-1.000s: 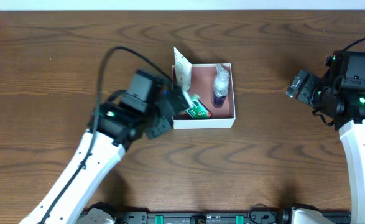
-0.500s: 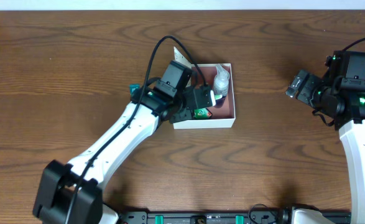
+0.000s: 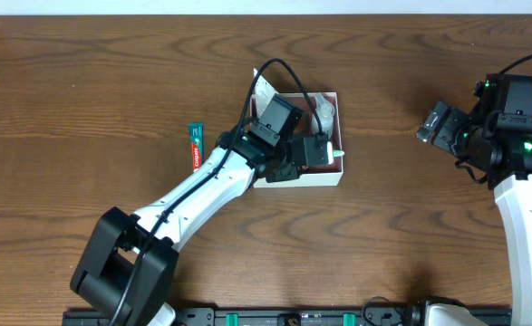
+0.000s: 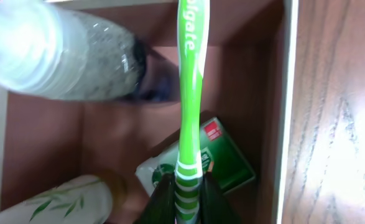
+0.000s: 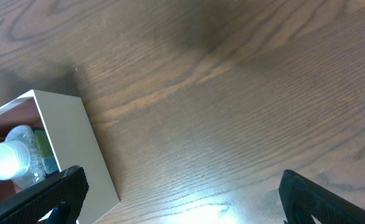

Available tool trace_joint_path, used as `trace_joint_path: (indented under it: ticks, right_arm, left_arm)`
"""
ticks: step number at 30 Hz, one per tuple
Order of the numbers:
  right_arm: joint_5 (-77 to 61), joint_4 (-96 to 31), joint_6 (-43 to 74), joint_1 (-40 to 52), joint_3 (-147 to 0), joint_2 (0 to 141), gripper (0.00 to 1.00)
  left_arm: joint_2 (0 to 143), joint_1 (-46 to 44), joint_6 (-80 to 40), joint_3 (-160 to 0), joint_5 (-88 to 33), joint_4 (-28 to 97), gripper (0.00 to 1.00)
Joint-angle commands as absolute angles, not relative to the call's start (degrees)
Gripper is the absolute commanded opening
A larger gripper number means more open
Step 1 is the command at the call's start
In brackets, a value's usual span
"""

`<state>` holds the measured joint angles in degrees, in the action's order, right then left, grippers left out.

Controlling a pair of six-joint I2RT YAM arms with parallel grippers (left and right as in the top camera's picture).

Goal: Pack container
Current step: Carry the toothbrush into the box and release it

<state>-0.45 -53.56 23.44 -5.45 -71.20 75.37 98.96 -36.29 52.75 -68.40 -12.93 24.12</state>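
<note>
The container (image 3: 320,177) is a square shallow white box with a pinkish-brown inside, at the table's middle. My left gripper (image 3: 316,152) is over it, shut on a green toothbrush (image 4: 189,93) held above the box floor; the gripper also shows in the left wrist view (image 4: 187,186). Inside lie a clear bottle (image 4: 64,56), a green-and-white packet (image 4: 226,155) and a white tube with leaf print (image 4: 58,199). My right gripper (image 3: 433,122) is open and empty, well to the right of the box; its wrist view (image 5: 182,199) shows the container wall (image 5: 70,137).
A red, white and green toothpaste tube (image 3: 196,147) lies on the wooden table left of the box. The left arm (image 3: 193,195) stretches across the table from the front left. Bare wood lies between the box and the right arm.
My left arm has swung right and forward over the box, carrying the toothbrush in. This uncovered the toothpaste tube on the table. The right arm has not moved.
</note>
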Motion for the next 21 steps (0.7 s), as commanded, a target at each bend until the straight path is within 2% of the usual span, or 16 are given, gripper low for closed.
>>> trace_joint_path:
  ticks: [1, 5, 15, 21]
  right_arm:
    - [-0.4, -53.6, 23.1, -5.8, -71.9, 75.4, 0.99]
    - [-0.4, -53.6, 23.1, -5.8, -71.9, 75.4, 0.99]
    - [-0.4, -53.6, 23.1, -5.8, -71.9, 75.4, 0.99]
    - [-0.4, -53.6, 23.1, -5.8, -71.9, 75.4, 0.99]
  left_arm:
    - [99.4, -36.2, 52.9, -69.3, -13.6, 24.1, 0.22]
    - [99.2, -36.2, 51.5, -69.3, -10.6, 24.1, 0.30]
    - [88.2, -35.4, 39.2, -69.4, -2.0, 35.6, 0.34]
    - [80.3, -25.3, 21.4, -69.3, -1.9, 43.9, 0.50]
